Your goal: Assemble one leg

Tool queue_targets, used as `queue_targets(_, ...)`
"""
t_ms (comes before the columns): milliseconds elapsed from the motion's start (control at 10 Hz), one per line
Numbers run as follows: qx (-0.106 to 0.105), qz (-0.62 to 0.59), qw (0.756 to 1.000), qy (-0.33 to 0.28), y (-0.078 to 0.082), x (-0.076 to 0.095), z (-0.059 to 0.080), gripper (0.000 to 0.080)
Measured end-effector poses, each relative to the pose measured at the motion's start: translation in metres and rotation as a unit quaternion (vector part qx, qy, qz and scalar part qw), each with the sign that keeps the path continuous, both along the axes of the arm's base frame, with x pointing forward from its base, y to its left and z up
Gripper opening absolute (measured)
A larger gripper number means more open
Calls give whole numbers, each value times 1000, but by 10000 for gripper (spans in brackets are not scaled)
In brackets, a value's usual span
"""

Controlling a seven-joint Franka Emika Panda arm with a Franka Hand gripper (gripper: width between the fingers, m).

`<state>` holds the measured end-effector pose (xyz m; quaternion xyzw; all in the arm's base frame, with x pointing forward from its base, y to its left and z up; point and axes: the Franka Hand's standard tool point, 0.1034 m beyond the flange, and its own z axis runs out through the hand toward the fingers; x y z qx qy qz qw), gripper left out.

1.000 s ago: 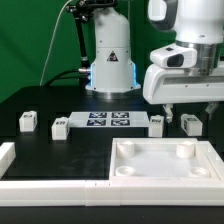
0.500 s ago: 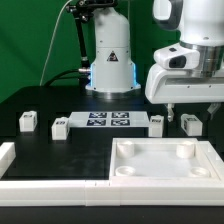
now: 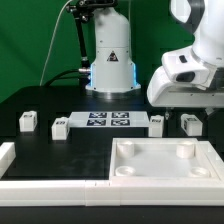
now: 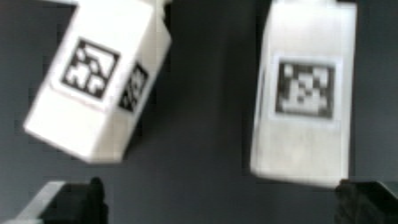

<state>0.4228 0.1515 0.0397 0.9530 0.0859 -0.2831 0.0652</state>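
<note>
Several small white legs with marker tags stand on the black table in the exterior view: two at its left (image 3: 28, 122) (image 3: 59, 127) and two at its right (image 3: 156, 124) (image 3: 191, 124). My gripper (image 3: 192, 104) hangs just above the two right legs. In the wrist view, one leg (image 4: 103, 80) lies tilted and another leg (image 4: 302, 95) lies straight beside it. The gripper (image 4: 217, 205) is open and empty, and its dark fingertips (image 4: 71, 200) are clear of both legs. The large white square panel (image 3: 150, 172) with round sockets lies at the front right.
The marker board (image 3: 107, 120) lies flat between the inner legs. A white raised border (image 3: 12, 160) runs along the front left of the table. The robot base (image 3: 110, 60) stands at the back centre.
The arm and gripper have turned, staying over the two right legs. The legs and panel have not moved.
</note>
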Motion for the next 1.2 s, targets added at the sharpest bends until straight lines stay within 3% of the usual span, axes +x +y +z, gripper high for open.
queue_targets(100,2,-1,999,39,2,3,-3,649)
queue_targets(200,18,-6,998,62,4,6,-7,649)
queue_targets(400,22,-37,992,115,3,3,-11,649)
queue_targets(500,6,-46,988,148,1,-3,-9,649)
queue_targets(900,5,-50,989,142,2,0,-12,649)
queue_targets(1200,-8,-67,988,140,15,-6,-9,649)
